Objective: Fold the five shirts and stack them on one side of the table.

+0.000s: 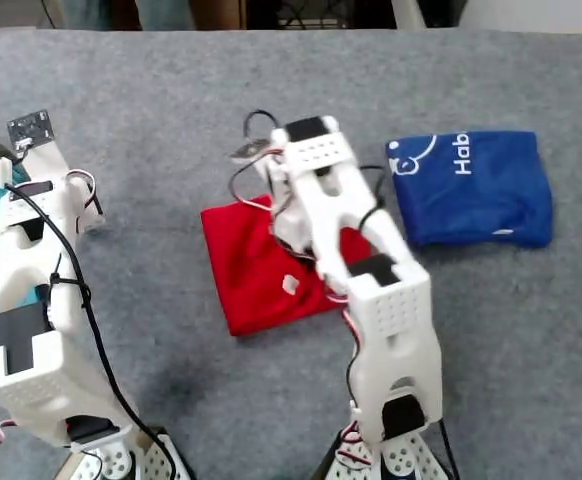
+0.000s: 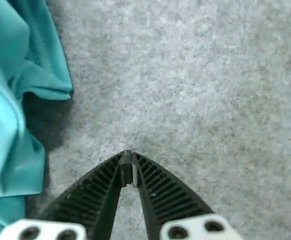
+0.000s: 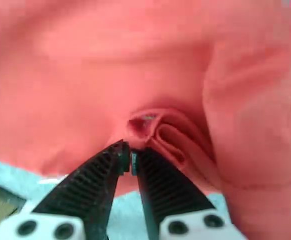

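Closest of all are the black fingers (image 2: 105, 200) of the left gripper (image 2: 128, 170). They are pressed tight together and hold nothing. Under them is the bare grey table (image 2: 210, 90), which looks fuzzy like a carpet. Just beside them lies the teal shirt (image 2: 10, 100). It is all bunched up, not folded, and it does not touch the fingers.

The right gripper (image 3: 131, 160) is down on the red shirt (image 3: 110, 60). Its fingers are pressed together too. A small fold of red cloth sits right at the tips. I cannot tell if any cloth is caught between them.

From high up, the two white arms stand at the near edge of the table. The left arm (image 1: 26, 300) runs along the left edge, with a black wire (image 1: 76, 290) hanging down it. The teal shirt pokes out at that left edge, partly hidden behind the arm. The right arm (image 1: 371, 280) bends over the middle of the table. The red shirt lies flat there, folded into a rough square, and the arm covers part of it.

The blue shirt (image 1: 471, 190) lies near the right edge. It is folded into a neat block, with white print on top. It is near the red shirt but does not touch it. The teal shirt is well apart from both.

Past the far edge there are dark shapes that I cannot make out.
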